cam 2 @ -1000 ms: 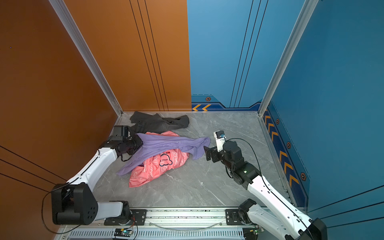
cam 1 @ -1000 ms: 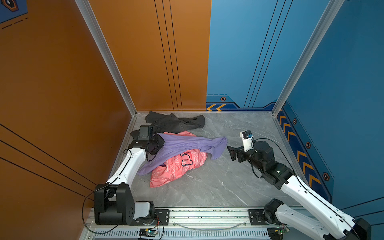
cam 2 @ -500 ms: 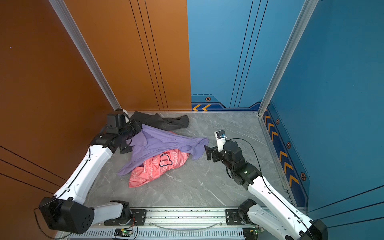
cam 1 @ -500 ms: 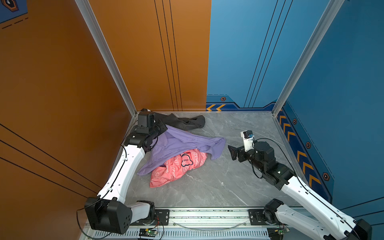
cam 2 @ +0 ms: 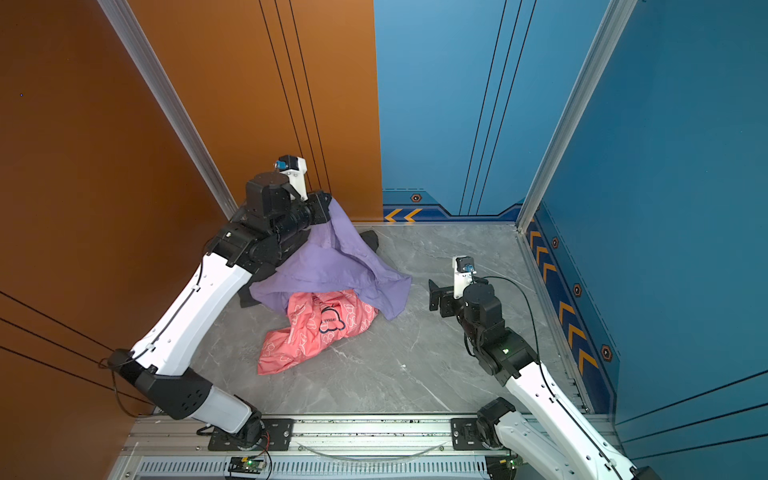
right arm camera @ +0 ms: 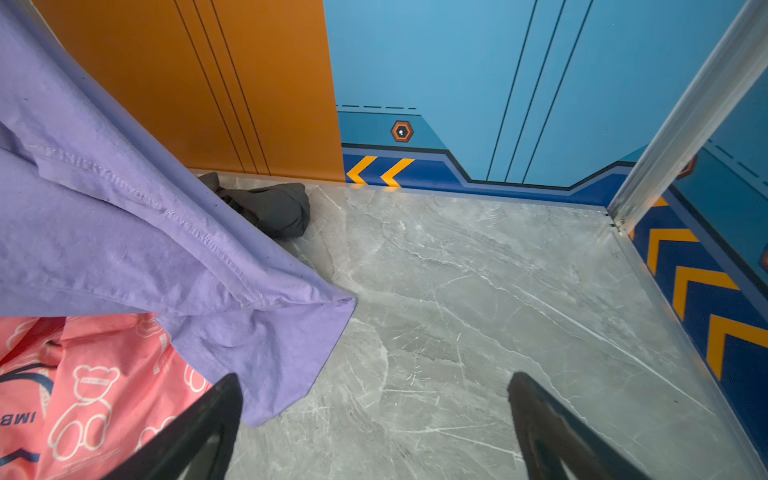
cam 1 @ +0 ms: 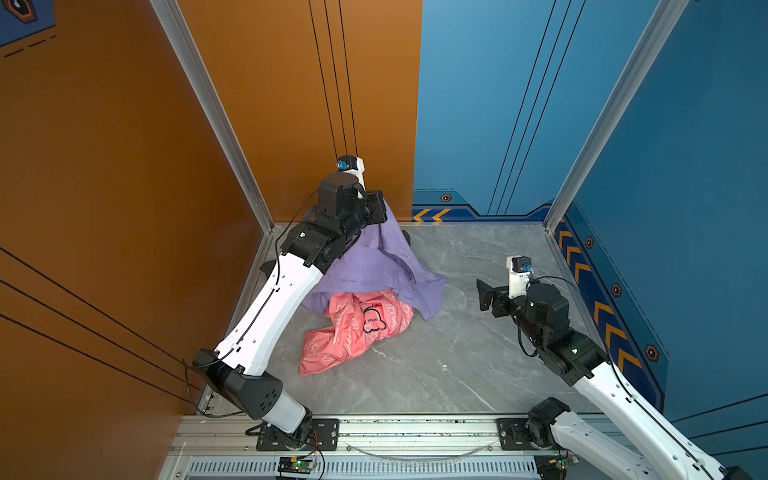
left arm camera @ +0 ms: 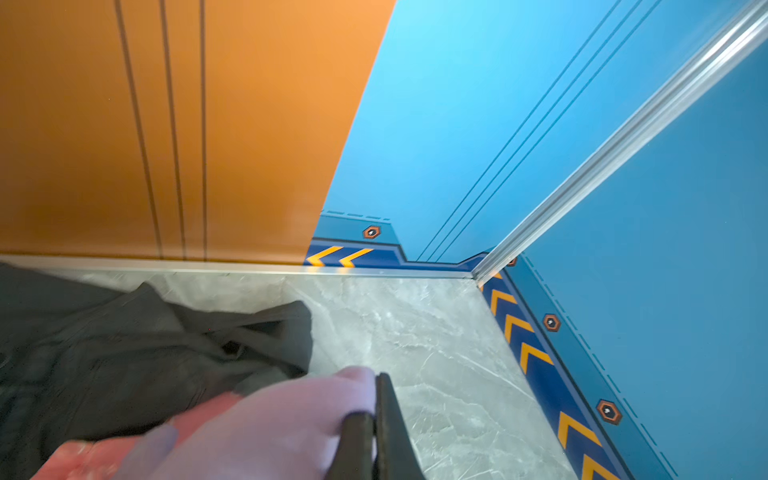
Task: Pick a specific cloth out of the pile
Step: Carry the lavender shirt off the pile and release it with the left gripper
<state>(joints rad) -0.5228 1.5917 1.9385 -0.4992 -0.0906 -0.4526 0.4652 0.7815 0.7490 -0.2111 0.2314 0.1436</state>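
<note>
The lilac cloth [cam 1: 374, 266] hangs tent-like from the left gripper [left arm camera: 376, 401], which pinches its peak tight. Its hem drapes over the pile [cam 2: 316, 328]: pink garment [cam 1: 361, 328], dark garment [left arm camera: 145, 353]. The right gripper [right arm camera: 374, 378] hovers nearby, spread wide, holding nothing.

Bright, even light fills the scene; shadows on the marble floor [cam 1: 457, 353] are soft and short. Both top views are sharp. In the left wrist view the lilac cloth [left arm camera: 266, 428] and grey garment [left arm camera: 124, 353] are smeared with blur, the metal corner post [left arm camera: 623, 137] glares, and wall lines [left arm camera: 174, 124] bow slightly toward the frame edges.
</note>
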